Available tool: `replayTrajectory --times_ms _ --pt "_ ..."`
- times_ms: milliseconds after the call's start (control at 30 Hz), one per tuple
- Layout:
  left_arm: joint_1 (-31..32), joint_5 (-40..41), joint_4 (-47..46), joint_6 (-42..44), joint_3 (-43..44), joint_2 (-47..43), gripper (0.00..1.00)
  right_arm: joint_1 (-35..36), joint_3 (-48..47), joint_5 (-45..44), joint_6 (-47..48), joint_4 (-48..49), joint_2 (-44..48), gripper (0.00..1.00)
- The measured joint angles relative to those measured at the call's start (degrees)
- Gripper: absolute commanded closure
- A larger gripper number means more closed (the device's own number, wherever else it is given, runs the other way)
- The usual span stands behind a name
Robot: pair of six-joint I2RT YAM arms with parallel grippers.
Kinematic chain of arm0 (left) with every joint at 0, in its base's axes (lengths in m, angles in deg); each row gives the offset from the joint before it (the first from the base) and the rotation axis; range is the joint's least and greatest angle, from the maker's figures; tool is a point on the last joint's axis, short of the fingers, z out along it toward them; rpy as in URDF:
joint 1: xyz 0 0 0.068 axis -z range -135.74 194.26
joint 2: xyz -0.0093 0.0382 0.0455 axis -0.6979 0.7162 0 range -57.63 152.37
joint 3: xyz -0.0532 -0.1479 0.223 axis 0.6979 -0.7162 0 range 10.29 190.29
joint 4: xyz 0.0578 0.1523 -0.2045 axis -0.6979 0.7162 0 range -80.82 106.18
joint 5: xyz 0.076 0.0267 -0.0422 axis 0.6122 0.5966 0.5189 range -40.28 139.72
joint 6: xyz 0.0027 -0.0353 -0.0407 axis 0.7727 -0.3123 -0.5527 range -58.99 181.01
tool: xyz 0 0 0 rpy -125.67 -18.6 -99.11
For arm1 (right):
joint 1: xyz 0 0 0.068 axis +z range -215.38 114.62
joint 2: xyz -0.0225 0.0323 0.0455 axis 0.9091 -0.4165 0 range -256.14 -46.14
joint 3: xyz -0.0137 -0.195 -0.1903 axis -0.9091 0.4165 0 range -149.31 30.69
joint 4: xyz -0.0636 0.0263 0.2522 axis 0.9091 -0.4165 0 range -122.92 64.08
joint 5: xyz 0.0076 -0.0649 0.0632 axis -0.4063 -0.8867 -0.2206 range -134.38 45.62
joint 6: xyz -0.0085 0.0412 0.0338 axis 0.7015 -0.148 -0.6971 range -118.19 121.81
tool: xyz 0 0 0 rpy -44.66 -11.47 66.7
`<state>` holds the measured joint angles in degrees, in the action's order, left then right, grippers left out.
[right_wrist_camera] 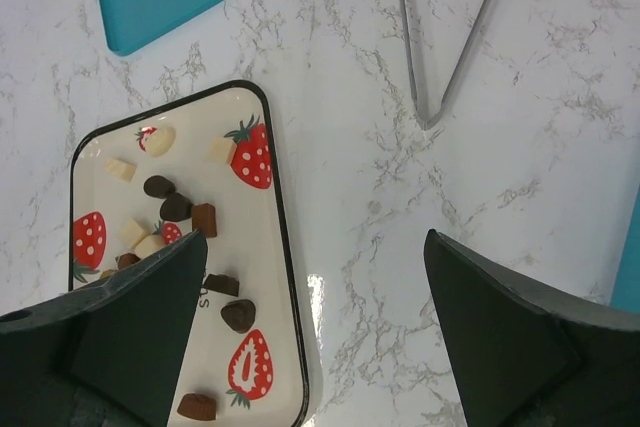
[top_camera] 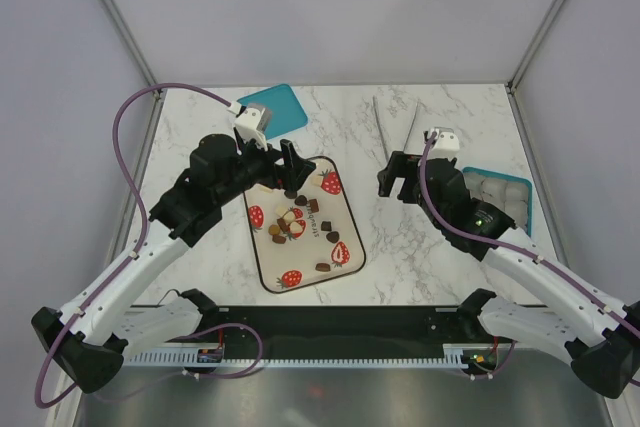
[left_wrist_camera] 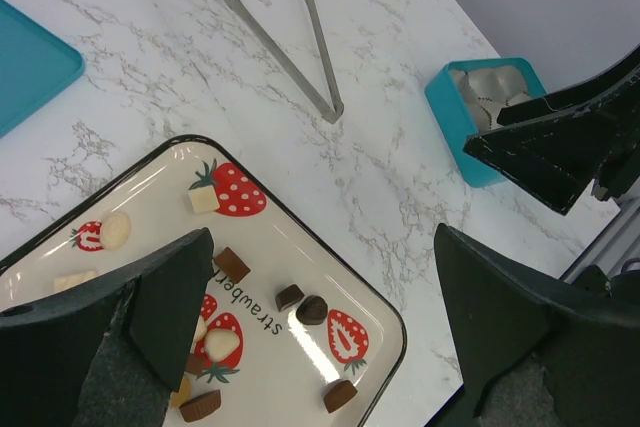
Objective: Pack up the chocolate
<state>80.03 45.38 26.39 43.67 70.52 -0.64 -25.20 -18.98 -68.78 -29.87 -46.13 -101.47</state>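
Note:
The chocolate (top_camera: 292, 225) is several small dark brown, tan and cream pieces scattered on a cream tray (top_camera: 300, 253) printed with red strawberries. In the left wrist view a dark heart piece (left_wrist_camera: 312, 309) and a square one (left_wrist_camera: 289, 296) lie near the tray's (left_wrist_camera: 290, 367) corner. The right wrist view shows the pieces (right_wrist_camera: 238, 315) too. My left gripper (top_camera: 290, 162) hovers open and empty over the tray's far end. My right gripper (top_camera: 390, 179) is open and empty above bare marble, right of the tray. A teal compartment box (top_camera: 522, 209) stands at the right.
Metal tongs (top_camera: 380, 122) lie on the marble beyond my right gripper, and show in the left wrist view (left_wrist_camera: 330, 107). A flat teal lid (top_camera: 275, 109) lies at the back, left of centre. The box's wall (left_wrist_camera: 450, 117) shows in the left wrist view.

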Motion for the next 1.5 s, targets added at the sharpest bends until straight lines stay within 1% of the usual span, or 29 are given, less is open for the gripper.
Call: replayTrajectory --times_ms 167,333,533,667,867,1067,1233,1500 --pt "0.0 0.0 0.0 0.0 0.0 0.0 0.00 0.0 -0.7 -1.3 0.0 -0.4 -0.8 0.02" --pt "0.0 0.0 0.0 0.0 0.0 0.0 0.00 0.0 -3.1 -4.0 2.2 -0.2 -4.8 0.02" --pt "0.0 1.0 0.3 0.1 0.0 0.5 0.00 -0.6 -10.6 -10.5 6.5 0.0 -17.4 0.02" --pt "0.0 2.5 0.4 0.7 0.0 0.4 0.00 -3.8 -16.0 -11.6 8.5 0.2 -27.3 0.03" --pt "0.0 3.5 0.4 0.9 0.0 0.3 0.00 -11.5 -22.5 -7.6 9.5 0.0 -42.3 0.02" --pt "0.0 3.8 0.4 1.0 0.0 0.3 0.00 -17.1 -28.7 -2.2 11.0 -0.1 -52.7 0.02" --pt "0.0 3.8 0.5 1.0 0.0 0.3 0.00 -19.6 -33.5 2.3 13.8 0.0 -58.2 0.02" --pt "0.0 3.8 0.4 1.2 0.0 0.3 0.00 -21.9 -39.1 7.8 16.5 0.5 -63.3 0.02"
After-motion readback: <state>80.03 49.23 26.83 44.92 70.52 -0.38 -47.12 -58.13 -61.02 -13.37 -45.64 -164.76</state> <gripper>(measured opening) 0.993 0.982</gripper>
